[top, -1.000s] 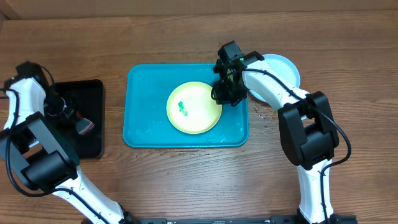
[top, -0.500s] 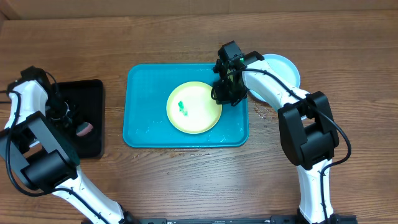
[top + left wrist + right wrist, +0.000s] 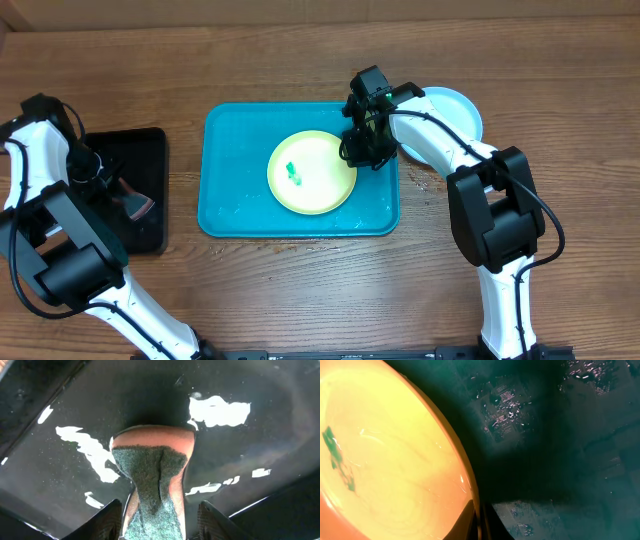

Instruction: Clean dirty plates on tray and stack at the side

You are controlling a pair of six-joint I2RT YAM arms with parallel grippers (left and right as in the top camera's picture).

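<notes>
**Teal tray** (image 3: 228,200): lying centre frame in the overhead view on the wooden worktop (image 3: 300,290), long sides running left to right. Glinting with wet specks on its floor in the right wrist view.

**Yellow-green plate** (image 3: 318,185): resting inside the teal tray, a little right of its middle. Carrying a small green smear (image 3: 292,174) left of the plate's centre.

**Pale cyan plate** (image 3: 455,105): sitting on the worktop outside the teal tray, just off its upper right corner. Lying partly under the right arm.

**Right pincer** (image 3: 363,152): hanging over the upper right part of the teal tray, at the right edge of the yellow-green plate. Clamping shut on that rim, with the rim running straight in between the tips at the bottom of the right wrist view.

**Black tray** (image 3: 150,150): lying at the left of the overhead frame, well apart from the teal tray. Throwing back bright patches of light from its floor in the left wrist view.

**Sponge** (image 3: 152,470): orange body with a dark green scouring face. Standing on the black tray's floor, rising toward the camera and narrowing at the waist.

**Left pincer** (image 3: 159,522): hovering over the black tray, with fingers (image 3: 105,520) standing partway apart on either side of the sponge. Left-of-frame finger lying close against the sponge, right-of-frame finger showing a sliver of gap. Gripping or merely flanking: impossible to tell.
</notes>
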